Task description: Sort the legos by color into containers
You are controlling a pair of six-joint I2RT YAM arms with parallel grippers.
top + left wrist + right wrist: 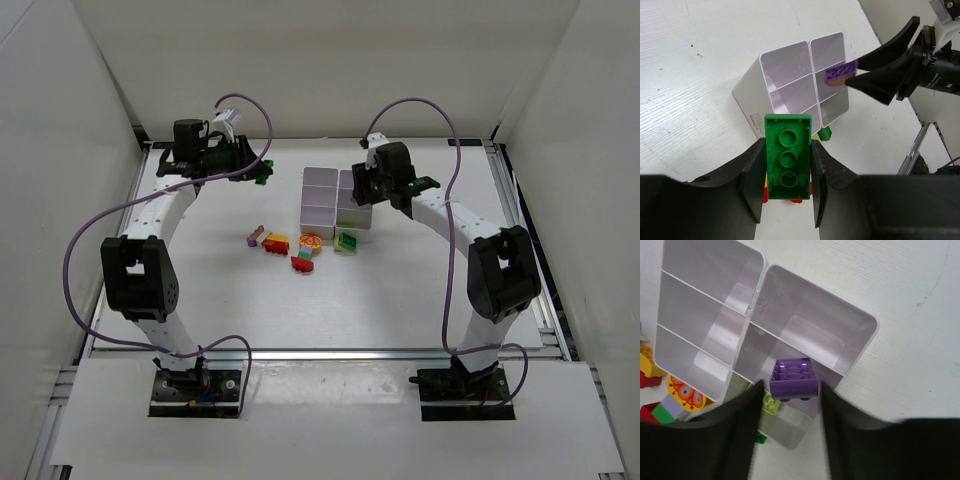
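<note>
Above containers — purple lego, perhaps gripped.

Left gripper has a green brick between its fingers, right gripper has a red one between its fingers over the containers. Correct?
One error: the brick between the right gripper's fingers is a purple brick, not red. The right wrist view shows it over the containers. The rest stands: the left gripper has a green brick between its fingers.

White tabletop lies open left of the white six-cell plastic box cluster; loose coloured toy bricks crowd its near side; right gripper blocks its right column.
</note>
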